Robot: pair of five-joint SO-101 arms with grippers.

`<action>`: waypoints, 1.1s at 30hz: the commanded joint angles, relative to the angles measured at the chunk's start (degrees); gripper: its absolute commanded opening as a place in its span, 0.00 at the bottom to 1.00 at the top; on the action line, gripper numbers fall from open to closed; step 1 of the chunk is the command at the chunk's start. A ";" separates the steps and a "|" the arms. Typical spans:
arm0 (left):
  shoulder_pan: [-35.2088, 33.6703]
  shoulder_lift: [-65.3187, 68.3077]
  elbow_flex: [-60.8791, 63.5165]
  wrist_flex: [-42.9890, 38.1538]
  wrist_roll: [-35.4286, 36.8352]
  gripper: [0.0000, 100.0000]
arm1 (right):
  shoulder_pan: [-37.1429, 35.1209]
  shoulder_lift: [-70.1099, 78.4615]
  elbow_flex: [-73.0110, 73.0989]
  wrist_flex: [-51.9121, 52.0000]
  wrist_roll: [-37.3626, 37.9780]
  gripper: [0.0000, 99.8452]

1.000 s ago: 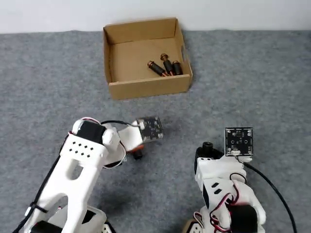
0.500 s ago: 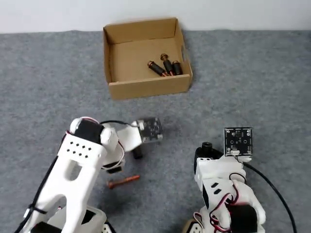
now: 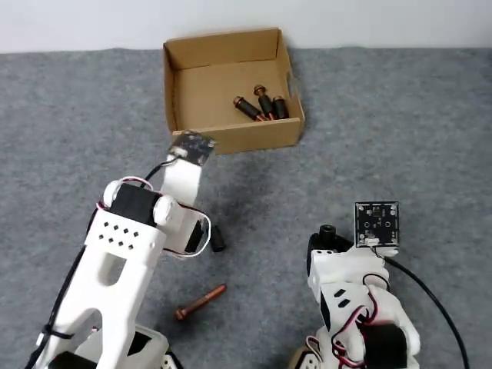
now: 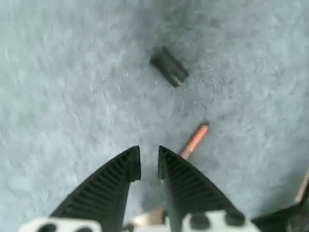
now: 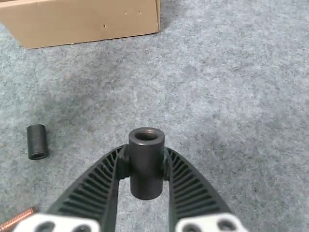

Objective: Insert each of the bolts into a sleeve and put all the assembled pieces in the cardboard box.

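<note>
1 copper-coloured bolt point(image 3: 200, 301) lies loose on the grey surface point(image 3: 415, 138), just past the tips of the left jaws, which stand narrow, almost closed, and grip nothing. A short black sleeve point(image 3: 217, 238) lies on its side farther out from those jaws, apart from the bolt. A 2nd sleeve point(image 5: 146, 169) stands upright between the right jaws, clamped at its middle with its open bore facing up. The cardboard box point(image 3: 231, 138) sits well beyond both sets of jaws, and 3 assembled pieces point(image 3: 261, 105) rest together in the corner on the right arm's side. By this showing the job looks more than half done: 3 pairs are boxed, while 1 bolt and 2 sleeves are out. What appears left is to lift the loose bolt, seat it in a sleeve, likely the one held ready by the right jaws, and carry that piece to the box. Whether the other sleeve has a bolt to match cannot be told.
</note>
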 commanded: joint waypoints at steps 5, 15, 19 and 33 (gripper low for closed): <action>0.26 -1.05 7.16 2.29 -23.12 0.07 | 0.04 0.40 -0.18 -0.66 0.35 0.01; 4.04 -0.97 15.25 -5.36 -36.04 0.17 | 0.04 0.40 -0.18 -0.66 0.35 0.01; 8.00 0.00 15.60 -5.98 -36.13 0.17 | 0.04 0.40 -0.18 -0.66 0.35 0.01; 9.32 22.59 13.41 -14.15 -36.13 0.16 | 0.04 0.40 -0.18 -0.66 0.35 0.01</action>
